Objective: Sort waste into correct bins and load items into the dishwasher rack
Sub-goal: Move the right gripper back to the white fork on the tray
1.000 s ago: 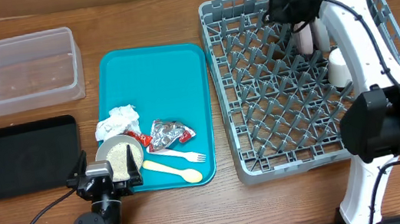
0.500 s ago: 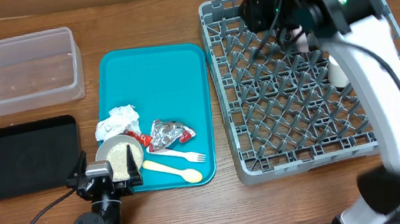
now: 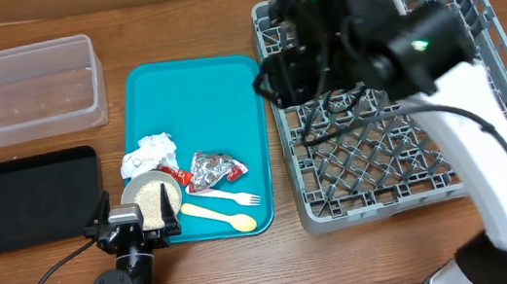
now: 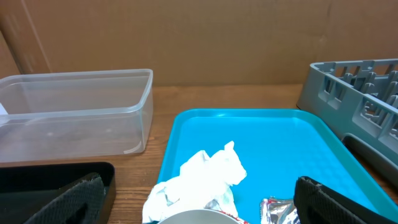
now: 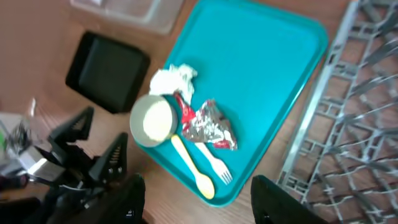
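On the teal tray (image 3: 193, 91) lie a crumpled white napkin (image 3: 149, 154), a silver foil ball with a red wrapper (image 3: 210, 170), a pale bowl holding rice grains (image 3: 151, 197), a white fork (image 3: 238, 198) and a yellow spoon (image 3: 219, 215). My left gripper (image 3: 134, 221) rests open at the tray's front left corner, the bowl below its fingers (image 4: 74, 202). High over the left edge of the grey rack (image 3: 382, 145), my right gripper (image 3: 277, 78) stands open and empty, looking down on the spoon (image 5: 193, 168) and fork (image 5: 214, 165).
A clear tub (image 3: 21, 89) stands at the back left and a black tray (image 3: 30, 199) in front of it. The right arm (image 3: 398, 44) covers the rack's back half. Cardboard walls close off the far side.
The right arm has swung left from the rack's back right to its left edge, and its jaws have opened. The left arm has not moved.
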Robot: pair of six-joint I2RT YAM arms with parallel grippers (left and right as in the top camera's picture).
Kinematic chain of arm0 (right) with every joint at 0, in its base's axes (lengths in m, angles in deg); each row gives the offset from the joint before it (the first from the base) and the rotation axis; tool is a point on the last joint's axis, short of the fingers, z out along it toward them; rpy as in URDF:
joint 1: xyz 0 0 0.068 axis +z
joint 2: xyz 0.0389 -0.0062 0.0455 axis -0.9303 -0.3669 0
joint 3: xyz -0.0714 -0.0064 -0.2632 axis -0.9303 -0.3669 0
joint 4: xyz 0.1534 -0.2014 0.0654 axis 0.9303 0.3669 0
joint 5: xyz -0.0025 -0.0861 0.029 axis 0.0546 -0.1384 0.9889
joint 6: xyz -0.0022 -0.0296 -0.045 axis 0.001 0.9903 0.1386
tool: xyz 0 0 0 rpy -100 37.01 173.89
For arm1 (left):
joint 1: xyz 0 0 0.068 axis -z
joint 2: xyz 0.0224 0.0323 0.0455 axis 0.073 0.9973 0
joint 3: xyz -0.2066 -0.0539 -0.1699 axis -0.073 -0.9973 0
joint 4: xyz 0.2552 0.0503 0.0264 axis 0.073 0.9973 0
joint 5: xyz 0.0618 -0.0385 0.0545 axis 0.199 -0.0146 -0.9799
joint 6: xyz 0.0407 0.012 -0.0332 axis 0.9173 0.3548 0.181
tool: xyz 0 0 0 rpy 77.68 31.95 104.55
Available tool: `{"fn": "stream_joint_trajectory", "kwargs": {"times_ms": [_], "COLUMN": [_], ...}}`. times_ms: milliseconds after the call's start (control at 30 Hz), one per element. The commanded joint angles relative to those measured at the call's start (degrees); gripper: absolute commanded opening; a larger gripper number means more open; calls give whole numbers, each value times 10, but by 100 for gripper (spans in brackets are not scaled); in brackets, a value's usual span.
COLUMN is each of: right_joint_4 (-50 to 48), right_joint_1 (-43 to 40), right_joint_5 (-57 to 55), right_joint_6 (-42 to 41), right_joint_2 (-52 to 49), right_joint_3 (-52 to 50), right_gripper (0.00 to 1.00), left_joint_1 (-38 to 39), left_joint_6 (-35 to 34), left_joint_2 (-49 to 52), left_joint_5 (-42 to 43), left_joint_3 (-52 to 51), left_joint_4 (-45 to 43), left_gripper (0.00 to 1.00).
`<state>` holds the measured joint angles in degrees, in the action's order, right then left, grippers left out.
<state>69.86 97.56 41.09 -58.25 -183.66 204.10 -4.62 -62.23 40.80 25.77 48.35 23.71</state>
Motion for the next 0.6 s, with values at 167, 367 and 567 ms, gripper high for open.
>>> {"fn": "stream_joint_trajectory", "kwargs": {"times_ms": [167, 367, 567], "right_joint_4": [6, 2, 13], "right_joint_1": [43, 41, 43], "right_joint_5": [9, -41, -81], "right_joint_6": [16, 16, 16], "right_joint_2": [-40, 18, 64], "right_joint_3": [2, 2, 2], "right_gripper": [59, 59, 66], "left_joint_1": [-4, -4, -4], "left_joint_6": [-5, -5, -5], "left_joint_2": [-5, -5, -5], "left_joint_5": [2, 2, 2], "left_joint_3": [-3, -3, -3], "left_joint_4": [-1, -1, -1], "left_gripper": [100, 100, 100]}}
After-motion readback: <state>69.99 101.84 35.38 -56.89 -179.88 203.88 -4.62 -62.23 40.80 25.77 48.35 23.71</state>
